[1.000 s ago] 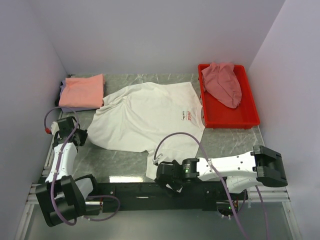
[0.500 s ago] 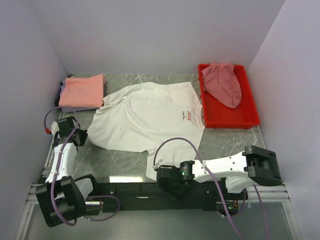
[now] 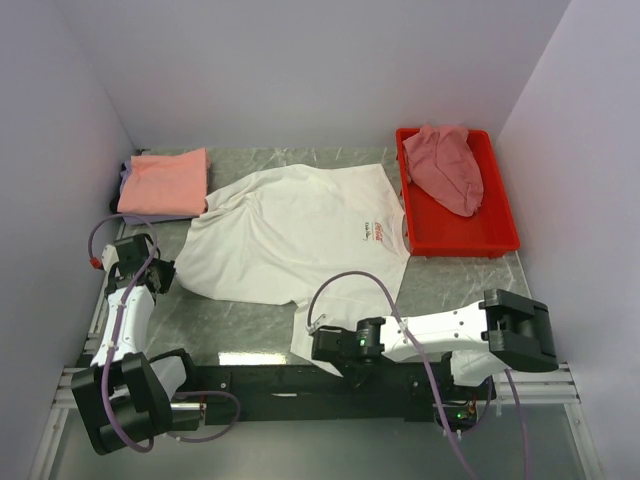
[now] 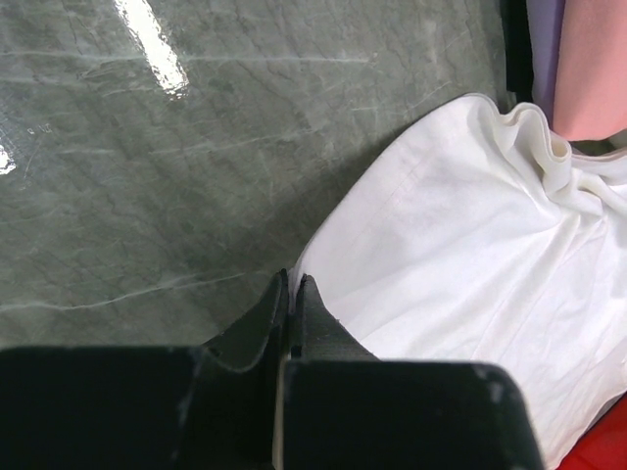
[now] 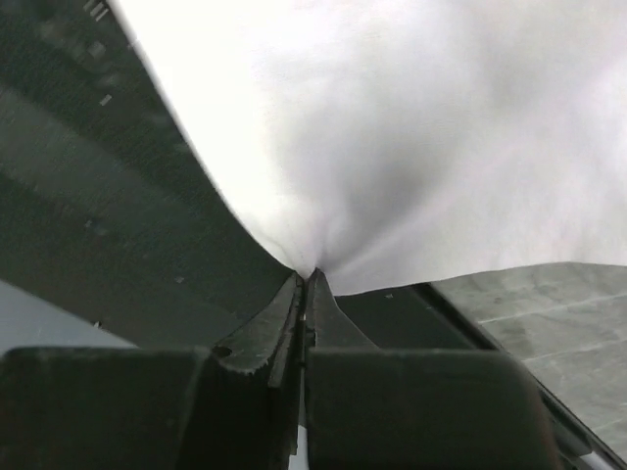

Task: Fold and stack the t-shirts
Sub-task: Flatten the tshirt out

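The white t-shirt (image 3: pixel 300 235) with a small red chest logo lies spread on the grey table. My left gripper (image 3: pixel 168 272) is shut on its left edge, the cloth pinched at the fingertips (image 4: pixel 292 279). At the near table edge my right gripper (image 3: pixel 316 345) is shut on the shirt's near corner, and the white cloth (image 5: pixel 392 127) fans out from the closed tips (image 5: pixel 309 276). A folded salmon-orange t-shirt (image 3: pixel 165 180) rests on a lavender one (image 3: pixel 124 186) at the back left. A dusty-pink t-shirt (image 3: pixel 445 165) lies crumpled in the red tray (image 3: pixel 500 238).
The red tray stands at the back right, close to the white shirt's right sleeve. Walls close in the table on three sides. The dark base rail (image 3: pixel 260 380) runs along the near edge under the right gripper. Bare marble (image 4: pixel 147 176) lies left of the shirt.
My right gripper was open over the shirt's near corner and has shut on it, the arm settling slightly lower and nearer. The left gripper has stayed shut on the left edge.
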`<move>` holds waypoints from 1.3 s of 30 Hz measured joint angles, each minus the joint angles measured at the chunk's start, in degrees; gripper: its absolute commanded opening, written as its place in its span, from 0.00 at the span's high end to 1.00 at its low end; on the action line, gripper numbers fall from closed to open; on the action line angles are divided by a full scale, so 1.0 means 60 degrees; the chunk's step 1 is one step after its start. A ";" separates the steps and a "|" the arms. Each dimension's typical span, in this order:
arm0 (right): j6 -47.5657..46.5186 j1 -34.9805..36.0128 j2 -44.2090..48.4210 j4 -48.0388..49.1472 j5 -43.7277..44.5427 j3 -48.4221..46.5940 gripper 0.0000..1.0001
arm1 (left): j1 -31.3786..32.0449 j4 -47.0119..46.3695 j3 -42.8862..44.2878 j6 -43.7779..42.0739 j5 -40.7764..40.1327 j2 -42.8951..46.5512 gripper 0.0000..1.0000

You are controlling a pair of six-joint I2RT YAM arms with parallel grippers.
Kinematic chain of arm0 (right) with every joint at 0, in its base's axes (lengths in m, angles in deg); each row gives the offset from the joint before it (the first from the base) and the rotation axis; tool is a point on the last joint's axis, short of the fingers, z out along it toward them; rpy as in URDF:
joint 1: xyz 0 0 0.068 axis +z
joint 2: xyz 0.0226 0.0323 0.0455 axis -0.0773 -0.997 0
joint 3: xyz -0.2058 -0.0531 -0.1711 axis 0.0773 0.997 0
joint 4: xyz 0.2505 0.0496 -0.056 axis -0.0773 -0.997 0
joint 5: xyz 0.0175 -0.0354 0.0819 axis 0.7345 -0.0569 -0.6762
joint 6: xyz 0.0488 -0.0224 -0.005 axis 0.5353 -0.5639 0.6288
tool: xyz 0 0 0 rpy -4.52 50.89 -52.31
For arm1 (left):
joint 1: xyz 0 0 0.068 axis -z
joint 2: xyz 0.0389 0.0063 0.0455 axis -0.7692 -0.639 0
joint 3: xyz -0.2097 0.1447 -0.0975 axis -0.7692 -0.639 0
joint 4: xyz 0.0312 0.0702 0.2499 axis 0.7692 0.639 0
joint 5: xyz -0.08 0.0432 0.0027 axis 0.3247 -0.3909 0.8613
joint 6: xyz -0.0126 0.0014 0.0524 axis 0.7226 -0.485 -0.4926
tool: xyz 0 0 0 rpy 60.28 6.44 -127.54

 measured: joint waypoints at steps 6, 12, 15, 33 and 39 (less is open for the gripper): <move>0.0036 -0.1694 0.0525 -0.0106 0.0412 -0.0011 1.00 | 0.0000 0.0087 0.0022 0.0000 -0.0007 0.0200 0.99; -0.0608 -0.4608 0.1912 -0.0186 0.1228 -0.1392 1.00 | 0.0251 0.0291 0.0572 0.0004 -0.0080 0.0240 0.99; -0.0962 -0.5748 0.2138 -0.0040 0.1876 -0.2546 1.00 | 0.0568 0.0368 0.1220 0.0047 -0.0098 0.0087 0.99; -0.4200 -0.8630 0.2433 0.0437 0.4200 -0.8728 1.00 | 0.1293 0.1912 0.7289 0.0251 -0.0335 -0.1220 0.99; -0.5406 -0.8644 0.2852 0.0299 0.3770 -1.0597 1.00 | 0.1315 0.2616 0.9260 0.0193 -0.0335 -0.0463 0.99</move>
